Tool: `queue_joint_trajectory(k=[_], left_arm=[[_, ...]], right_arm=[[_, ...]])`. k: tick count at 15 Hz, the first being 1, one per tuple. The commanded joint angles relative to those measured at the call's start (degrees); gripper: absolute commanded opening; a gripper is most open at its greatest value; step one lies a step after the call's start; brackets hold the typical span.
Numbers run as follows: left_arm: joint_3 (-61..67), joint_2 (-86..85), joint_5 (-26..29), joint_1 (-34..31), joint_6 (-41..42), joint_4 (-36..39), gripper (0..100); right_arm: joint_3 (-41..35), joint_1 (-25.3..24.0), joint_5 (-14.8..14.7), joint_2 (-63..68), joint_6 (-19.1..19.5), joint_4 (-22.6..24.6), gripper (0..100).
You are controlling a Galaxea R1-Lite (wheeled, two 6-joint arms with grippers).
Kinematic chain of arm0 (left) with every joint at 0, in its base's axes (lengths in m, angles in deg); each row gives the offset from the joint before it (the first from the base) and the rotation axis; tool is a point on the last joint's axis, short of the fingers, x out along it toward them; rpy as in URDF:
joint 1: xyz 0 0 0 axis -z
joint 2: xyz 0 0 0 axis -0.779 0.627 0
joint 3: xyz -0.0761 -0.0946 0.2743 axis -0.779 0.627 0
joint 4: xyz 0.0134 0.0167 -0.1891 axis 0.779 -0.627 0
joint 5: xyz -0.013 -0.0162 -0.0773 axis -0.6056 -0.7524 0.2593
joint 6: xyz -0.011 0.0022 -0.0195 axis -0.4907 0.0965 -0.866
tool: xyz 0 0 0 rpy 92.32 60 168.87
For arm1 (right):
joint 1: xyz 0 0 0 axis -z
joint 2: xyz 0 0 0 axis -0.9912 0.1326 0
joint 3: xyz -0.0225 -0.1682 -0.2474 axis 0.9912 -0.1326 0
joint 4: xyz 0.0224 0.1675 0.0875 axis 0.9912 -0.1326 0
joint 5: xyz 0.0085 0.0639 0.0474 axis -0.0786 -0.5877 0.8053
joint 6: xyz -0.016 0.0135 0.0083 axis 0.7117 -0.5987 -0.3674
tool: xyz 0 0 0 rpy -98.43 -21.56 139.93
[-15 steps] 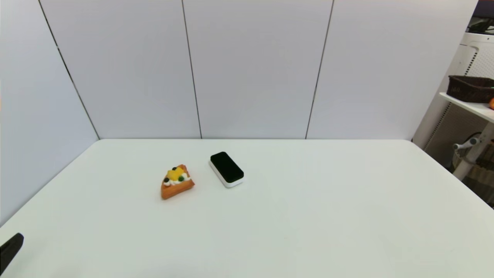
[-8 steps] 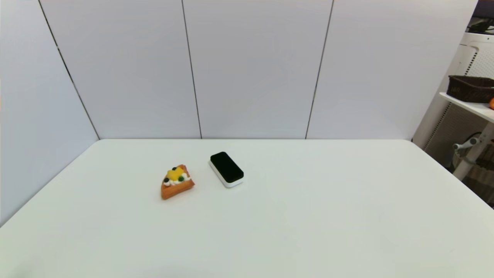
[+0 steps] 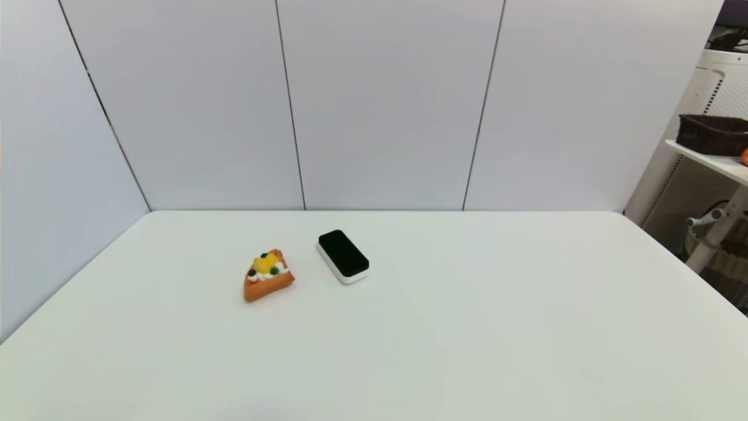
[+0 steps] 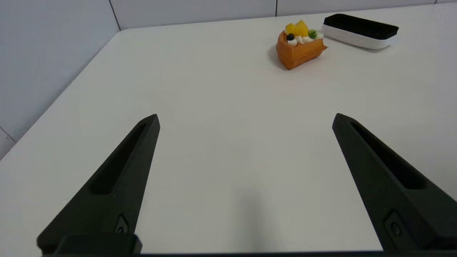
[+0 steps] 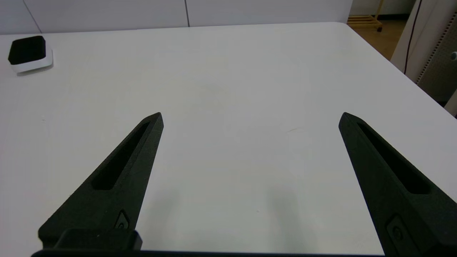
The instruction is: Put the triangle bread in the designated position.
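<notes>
2 grippers hang spread and empty off the near edge: left gripper (image 4: 244, 119) has just pulled back out of head view, right gripper (image 5: 250, 117) parked. bread (image 3: 268, 276) sits left of block (image 3: 343, 256), seemingly placed.

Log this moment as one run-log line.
triangle bread: on table, untouched | left end effector: open, empty, far from bread | right end effector: open, parked
</notes>
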State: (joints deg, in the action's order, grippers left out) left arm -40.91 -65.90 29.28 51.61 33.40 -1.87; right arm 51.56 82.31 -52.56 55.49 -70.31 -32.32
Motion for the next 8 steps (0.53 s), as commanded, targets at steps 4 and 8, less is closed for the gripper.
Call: queue_joint_trajectory(k=[4, 8], left_arm=[[0.13, -0.22, -1.33, 0.00, -2.03, -0.18, 100], [0.13, -0.22, -1.33, 0.00, -2.03, -0.18, 100]], right_arm=[[0.00, -0.01, -0.03, 0.07, 0.06, 0.04, 100], [0.00, -0.01, -0.03, 0.07, 0.06, 0.04, 100]])
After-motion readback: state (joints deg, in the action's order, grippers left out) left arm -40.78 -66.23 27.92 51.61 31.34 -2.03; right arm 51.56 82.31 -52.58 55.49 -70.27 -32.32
